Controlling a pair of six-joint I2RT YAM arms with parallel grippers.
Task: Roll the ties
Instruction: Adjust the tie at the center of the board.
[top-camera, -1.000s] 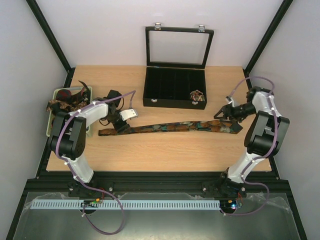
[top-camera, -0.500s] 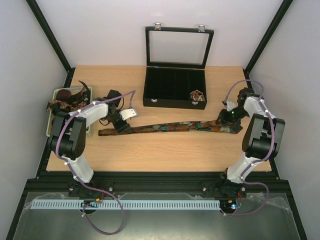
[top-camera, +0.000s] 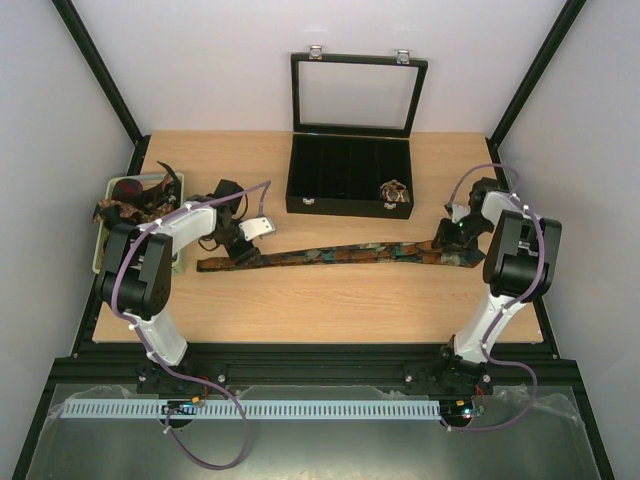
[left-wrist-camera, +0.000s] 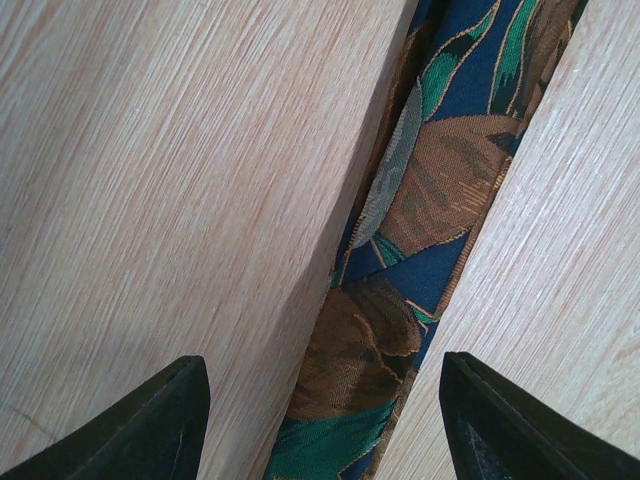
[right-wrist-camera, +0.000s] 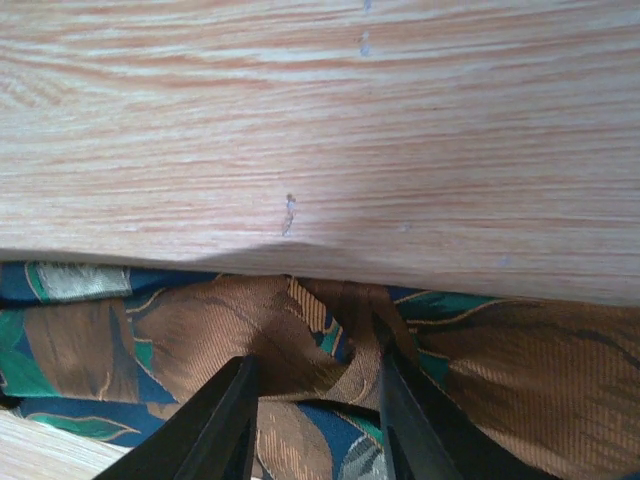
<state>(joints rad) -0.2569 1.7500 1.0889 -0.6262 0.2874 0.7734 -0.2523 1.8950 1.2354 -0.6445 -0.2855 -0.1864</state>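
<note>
Right wrist: right gripper (right-wrist-camera: 312, 362) tight on a bunched fold of tie (right-wrist-camera: 180, 320).

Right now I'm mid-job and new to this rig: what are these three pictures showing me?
Two robot arms are bolted at the near edge of a wooden table. The overhead picture looks down from behind them; the other two come from cameras on each wrist. One long tie lies across the table. Behind it stands a black box, lid up, with a rolled tie inside; a green basket at left holds more ties. The left end effector is open, straddling the tie's narrow end. The right end effector pinches a fold of the wide end.
</note>
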